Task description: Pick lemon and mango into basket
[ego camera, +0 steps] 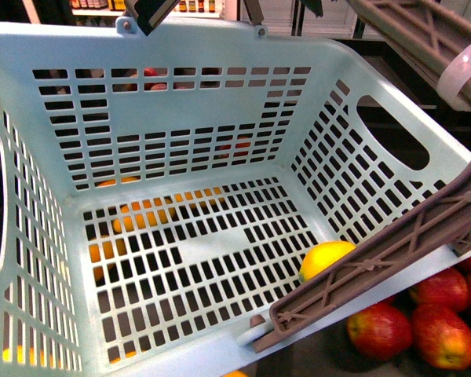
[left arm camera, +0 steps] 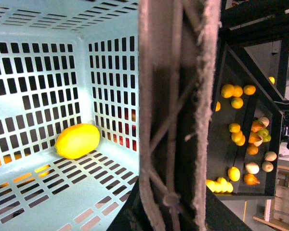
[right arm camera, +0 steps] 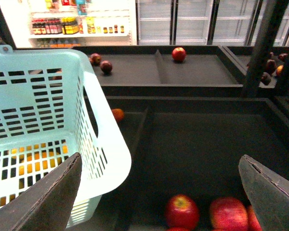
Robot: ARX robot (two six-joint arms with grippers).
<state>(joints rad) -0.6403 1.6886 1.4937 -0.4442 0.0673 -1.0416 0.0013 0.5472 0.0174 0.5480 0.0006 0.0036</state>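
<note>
Shop fridges with glass doors stand at the back, and next to them is a shelf of bottles. In front are dark fruit trays.

The basket is pale blue-green with lots of little slots. It fills most of the front view. One small yellow fruit lies inside it, in the bottom corner next to the brown handle. It touches the floor of the basket and sits just beside the side wall. I think it is the lemon, so that part of the job looks done. I cannot find the mango for sure in any view. Some yellow fruits lie far off on a tray, but they are too small to tell.

Red apples lie below the basket, and oranges show through its slots. A white tie is wrapped on the other handle.

The right gripper has its two fingers spread wide with nothing between them. It hangs over the apple tray, beside the basket. The left wrist view is very close to the handle, and the jaws show at the bottom, clenched on it.

A mango should feel heavier than a lemon. Its skin is smooth and may slip, and it can bruise if you squeeze hard. I would take it gently across its middle, where it is not so wide. The lemon is light and firm, and it may roll.

The bottle labels are too small to read. I see no other writing.
</note>
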